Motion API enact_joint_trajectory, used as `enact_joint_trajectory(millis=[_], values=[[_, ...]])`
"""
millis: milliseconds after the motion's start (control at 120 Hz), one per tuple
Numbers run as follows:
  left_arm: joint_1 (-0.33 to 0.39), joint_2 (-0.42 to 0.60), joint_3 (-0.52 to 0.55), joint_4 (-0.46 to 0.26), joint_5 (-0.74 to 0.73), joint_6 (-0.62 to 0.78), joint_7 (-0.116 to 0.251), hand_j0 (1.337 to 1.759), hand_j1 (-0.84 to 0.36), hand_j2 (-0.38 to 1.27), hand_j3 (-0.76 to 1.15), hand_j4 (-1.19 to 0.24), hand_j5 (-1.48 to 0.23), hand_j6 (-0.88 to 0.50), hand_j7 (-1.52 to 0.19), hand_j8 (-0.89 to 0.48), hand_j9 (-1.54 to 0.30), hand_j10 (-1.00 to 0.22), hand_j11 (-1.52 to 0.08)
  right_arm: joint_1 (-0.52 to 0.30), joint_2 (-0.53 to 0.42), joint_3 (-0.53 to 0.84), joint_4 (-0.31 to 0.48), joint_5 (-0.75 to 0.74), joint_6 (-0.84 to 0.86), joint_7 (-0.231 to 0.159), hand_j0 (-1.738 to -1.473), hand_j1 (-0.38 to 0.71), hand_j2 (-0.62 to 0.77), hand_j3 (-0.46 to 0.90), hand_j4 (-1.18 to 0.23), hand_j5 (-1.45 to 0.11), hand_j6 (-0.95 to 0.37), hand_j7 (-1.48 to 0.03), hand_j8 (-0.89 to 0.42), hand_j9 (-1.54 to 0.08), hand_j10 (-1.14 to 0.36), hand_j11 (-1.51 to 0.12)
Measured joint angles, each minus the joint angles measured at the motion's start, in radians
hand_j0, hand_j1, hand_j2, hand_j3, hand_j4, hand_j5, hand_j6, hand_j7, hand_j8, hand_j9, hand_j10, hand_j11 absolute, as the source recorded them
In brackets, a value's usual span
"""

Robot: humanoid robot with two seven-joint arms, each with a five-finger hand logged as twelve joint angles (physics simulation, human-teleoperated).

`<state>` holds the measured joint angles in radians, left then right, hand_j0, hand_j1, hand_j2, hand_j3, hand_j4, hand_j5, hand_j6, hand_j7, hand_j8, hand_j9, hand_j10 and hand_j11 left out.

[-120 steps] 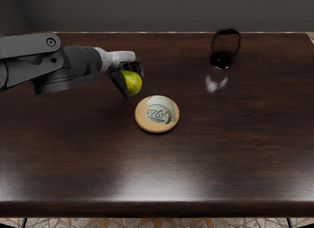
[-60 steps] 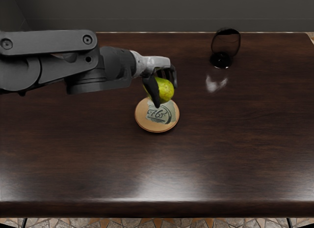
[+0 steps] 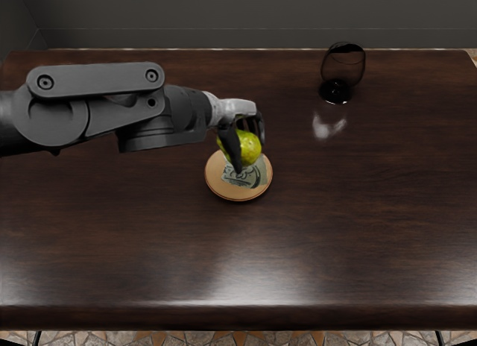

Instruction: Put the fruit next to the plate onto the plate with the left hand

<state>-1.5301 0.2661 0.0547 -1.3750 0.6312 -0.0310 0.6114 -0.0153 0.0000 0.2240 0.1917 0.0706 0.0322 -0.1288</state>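
Left hand (image 3: 240, 133): dark fingers (image 3: 235, 148) curled around the pear (image 3: 250, 147), gripping it from above and on the near side. The pear sits inside the fingers, directly over the plate (image 3: 216, 180); contact with the plate cannot be confirmed (1 fingertip hides the underside).

Risk 1: a release from any height could let the rounded fruit roll off the shallow rim.

Risk 2: the fingertip under the pear could catch the plate and shove it.

The wine glass (image 3: 343, 66) stands well beyond the fingers and is no concern.

left arm (image 3: 89, 111) cut by left edge | fingers (image 3: 238, 151) cover part of pear (image 3: 250, 145) | pear's contact with plate (image 3: 222, 185) unclear | plate print unreadable
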Motion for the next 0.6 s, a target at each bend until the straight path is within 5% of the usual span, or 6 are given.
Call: enact_joint_trajectory(millis=[375,425,600], values=[[0.035,-0.015,0.003,0.022,0.016,0.003,0.0,1.648,-0.33,0.45,0.0,-0.44,-1.06,-0.23,-1.04,-0.25,-1.03,-0.47,-0.99,0.0,0.0,0.0,0.0,0.0,0.0,0.0,-1.658,-0.32,-0.01,0.0,-0.03,-0.03,-0.03,-0.03,-0.03,-0.03,-0.03,-0.03],[0.035,-0.016,0.001,0.025,0.017,0.02,0.0,1.65,-0.27,0.39,0.0,-0.42,-0.94,-0.28,-0.93,-0.26,-0.92,-0.52,-0.88,0.0,0.0,0.0,0.0,0.0,0.0,0.0,-1.658,-0.32,-0.01,0.0,-0.03,-0.03,-0.03,-0.03,-0.03,-0.03,-0.03,-0.03],[0.042,-0.016,-0.003,0.033,0.016,0.127,0.0,1.655,0.08,0.17,0.0,-0.19,-0.41,-0.13,-0.4,-0.12,-0.4,-0.23,-0.38,0.0,0.0,0.0,0.0,0.0,0.0,0.0,-1.658,-0.32,-0.01,0.0,-0.03,-0.03,-0.03,-0.03,-0.03,-0.03,-0.03,-0.03]])
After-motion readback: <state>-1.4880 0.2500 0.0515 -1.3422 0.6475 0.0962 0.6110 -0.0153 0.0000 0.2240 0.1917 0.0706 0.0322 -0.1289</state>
